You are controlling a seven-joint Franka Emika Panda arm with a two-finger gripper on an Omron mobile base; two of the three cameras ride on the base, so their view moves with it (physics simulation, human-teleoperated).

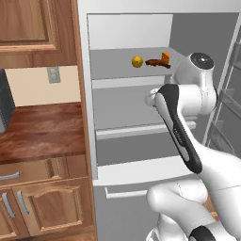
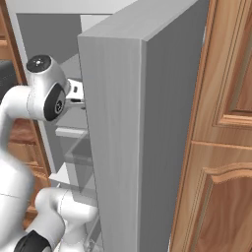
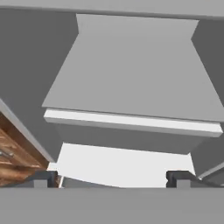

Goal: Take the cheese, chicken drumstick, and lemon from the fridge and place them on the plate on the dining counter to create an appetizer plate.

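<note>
Grey fridge (image 1: pixel 141 108) takes up most of the left base view, door swung open, flat shelves stacked inside a white frame. From the right base view you mostly get the fridge door (image 2: pixel 147 147) edge-on, with a brown cupboard (image 2: pixel 221 147) right beside it. Left of the fridge there's a wood counter (image 1: pixel 42 129) with drawers and cabinet doors under it, plus an upper cupboard (image 1: pixel 33 28) above.

White arm (image 1: pixel 183 136) comes up from the lower right and bends in front of the middle shelves, so its wrist end is tucked behind its own links there.

Over in the hand view, the claw (image 3: pixel 113 177) is spread wide, with the two dark fingertips (image 3: pixel 41 178) far apart at the bottom and nothing between them. It's looking into a bare grey shelf (image 3: pixel 131 78) with a white front lip.

All three foods sit on the upper shelf, in a row, well above the arm's elbow. Drumstick (image 1: pixel 156 63) lies in the middle, dark reddish-brown. Lemon (image 1: pixel 137 61) is just left of it, small and yellow. Cheese (image 1: pixel 165 58) is the orange chunk on the right, touching or almost touching the drumstick's end, can't tell which.
</note>
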